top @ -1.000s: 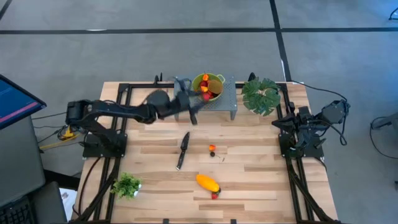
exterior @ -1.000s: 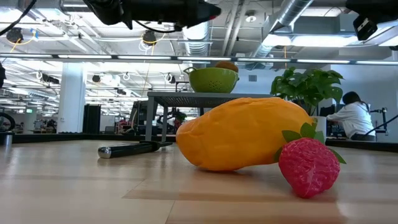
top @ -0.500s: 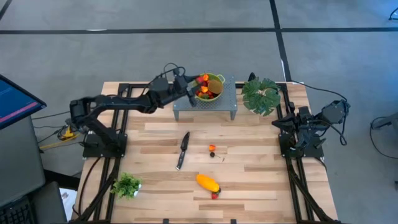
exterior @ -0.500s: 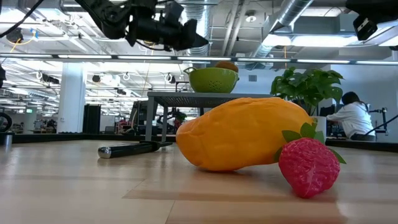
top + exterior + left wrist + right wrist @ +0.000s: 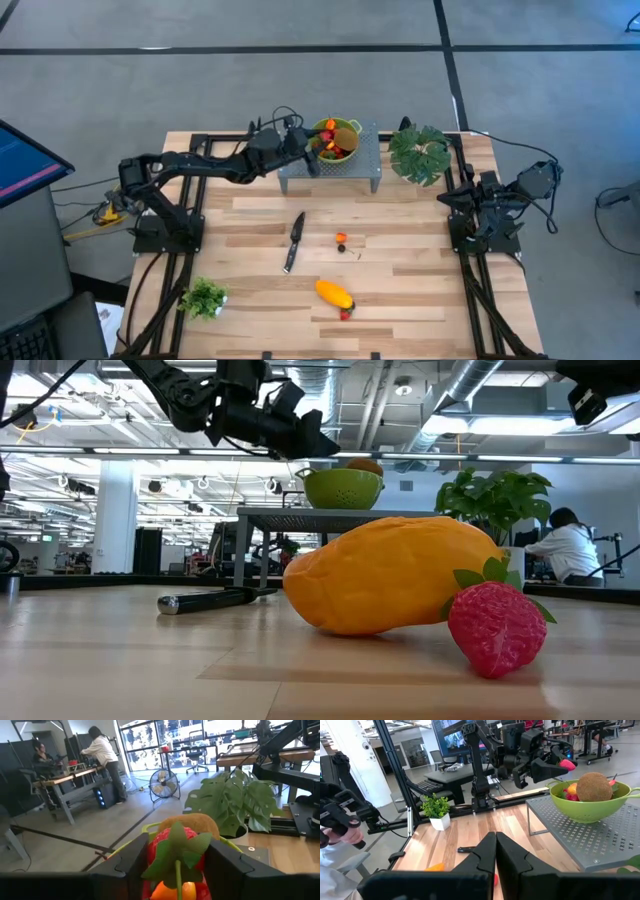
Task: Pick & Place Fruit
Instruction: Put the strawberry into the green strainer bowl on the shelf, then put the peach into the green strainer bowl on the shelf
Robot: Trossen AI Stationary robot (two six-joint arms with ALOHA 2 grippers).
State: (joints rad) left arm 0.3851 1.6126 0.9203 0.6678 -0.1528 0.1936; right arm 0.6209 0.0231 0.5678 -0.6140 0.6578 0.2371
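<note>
High view: left gripper (image 5: 311,152) at the 9 o'clock rim of the green plastic colander bowl (image 5: 345,127), which sits on the grey perforated metal stand (image 5: 366,158). Fingers clamp a red toy strawberry (image 5: 176,847) with a green leaf cap, right at the bowl's rim. Brown kiwi (image 5: 594,787) sits in the bowl. Yellow-orange elongated fruit (image 5: 333,294) and another strawberry (image 5: 496,627) lie touching at 6 o'clock on the wooden table (image 5: 400,270). Right gripper (image 5: 446,200) parked at 3 o'clock, fingers closed, empty.
</note>
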